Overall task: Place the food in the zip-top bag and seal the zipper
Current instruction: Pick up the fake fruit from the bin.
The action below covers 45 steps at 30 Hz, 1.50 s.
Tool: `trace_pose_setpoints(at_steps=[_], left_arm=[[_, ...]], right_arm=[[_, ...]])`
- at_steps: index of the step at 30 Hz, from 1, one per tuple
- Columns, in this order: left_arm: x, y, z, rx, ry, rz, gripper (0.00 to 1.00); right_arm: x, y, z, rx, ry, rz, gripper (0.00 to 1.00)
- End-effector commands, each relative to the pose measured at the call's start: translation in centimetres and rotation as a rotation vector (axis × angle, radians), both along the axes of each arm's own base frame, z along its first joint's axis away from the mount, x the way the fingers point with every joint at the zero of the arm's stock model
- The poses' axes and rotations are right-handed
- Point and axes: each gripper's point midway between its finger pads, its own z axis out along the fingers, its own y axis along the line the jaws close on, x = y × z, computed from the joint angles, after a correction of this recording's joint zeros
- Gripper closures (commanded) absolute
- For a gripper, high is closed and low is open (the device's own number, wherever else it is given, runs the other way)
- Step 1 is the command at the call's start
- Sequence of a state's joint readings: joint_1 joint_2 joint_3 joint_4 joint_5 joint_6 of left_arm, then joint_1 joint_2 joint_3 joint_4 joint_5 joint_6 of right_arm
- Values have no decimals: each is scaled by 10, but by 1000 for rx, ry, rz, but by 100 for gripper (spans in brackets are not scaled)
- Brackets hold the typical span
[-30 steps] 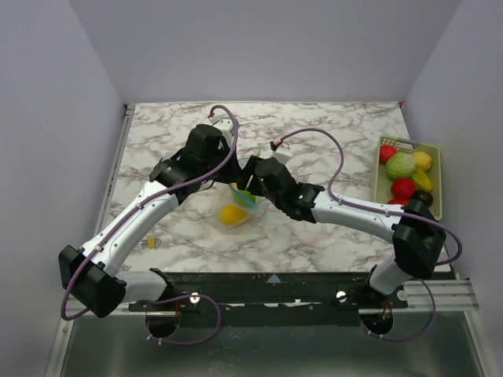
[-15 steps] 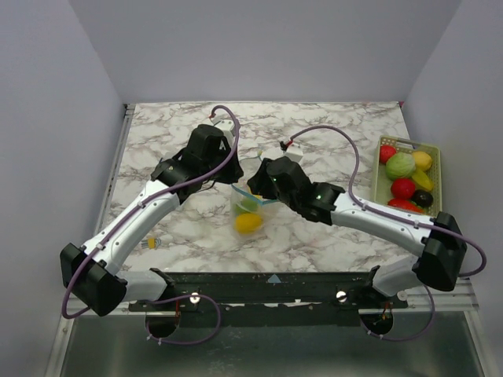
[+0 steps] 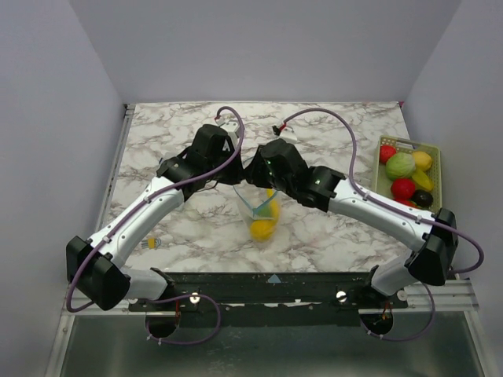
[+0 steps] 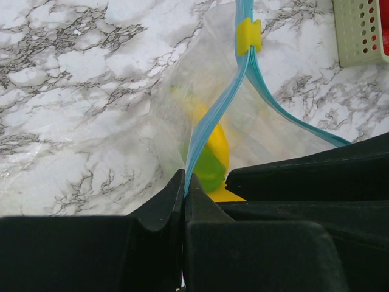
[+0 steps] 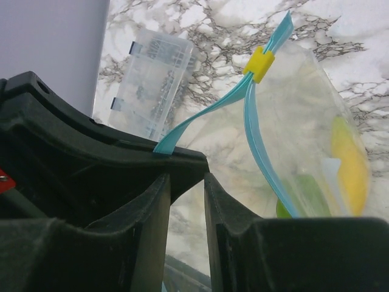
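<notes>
The left hand pinches the zipper of the zip-top bag, with food inside. The right hand is at its mouth; its grip I cannot tell.

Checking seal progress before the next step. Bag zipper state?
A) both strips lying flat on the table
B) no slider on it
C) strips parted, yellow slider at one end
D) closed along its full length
C: in the left wrist view the zipper splits into two teal strips from the yellow slider, one clamped in the left pincer.
</notes>
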State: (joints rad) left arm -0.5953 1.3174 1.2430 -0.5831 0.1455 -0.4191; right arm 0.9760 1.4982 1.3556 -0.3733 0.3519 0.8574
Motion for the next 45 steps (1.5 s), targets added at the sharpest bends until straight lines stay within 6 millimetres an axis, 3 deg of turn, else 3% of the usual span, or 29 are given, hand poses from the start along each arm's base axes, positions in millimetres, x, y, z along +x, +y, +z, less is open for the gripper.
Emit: trace_pose_setpoints(at_steps=[1,5,8,10,13,18,21,24,28,33,35,37,45], left_arm=[[-2,-5,8,-20,-19,-16,100],[3,5,10,19,-43,28,100],[9,15,6,70,-50,70,100],[11,19,6,99,-45,83,100],[14,26,10,145,-35,104,100],[13,41,26,188,-52,147,100],[14,33,23,157,-63,122,100],[14,24,8,147,-39,80,100],[12,14,-6,137,8,31,100],[5,4,-12,91,36,-10,100],[3,3,-14,83,42,-19,100],[1,3,-18,85,49,-17,100],[-2,1,-24,73,65,-27,100]], right_arm=[[-5,5,31,46,3,18,69],[-14,-15,62,95,-42,0,69],[-17,-45,80,81,-76,-54,68],[-12,-76,83,25,-97,-135,68],[8,-143,75,-51,-81,-278,67],[35,-264,40,-190,-37,-515,62],[44,-336,6,-333,35,-696,57],[39,-408,-29,-461,147,-927,56],[34,-465,-71,-512,268,-1083,53],[31,-502,-103,-701,341,-1177,36],[28,-515,-111,-798,370,-1213,25],[28,-521,-116,-854,386,-1216,21],[53,-510,-141,-840,381,-1043,11]])
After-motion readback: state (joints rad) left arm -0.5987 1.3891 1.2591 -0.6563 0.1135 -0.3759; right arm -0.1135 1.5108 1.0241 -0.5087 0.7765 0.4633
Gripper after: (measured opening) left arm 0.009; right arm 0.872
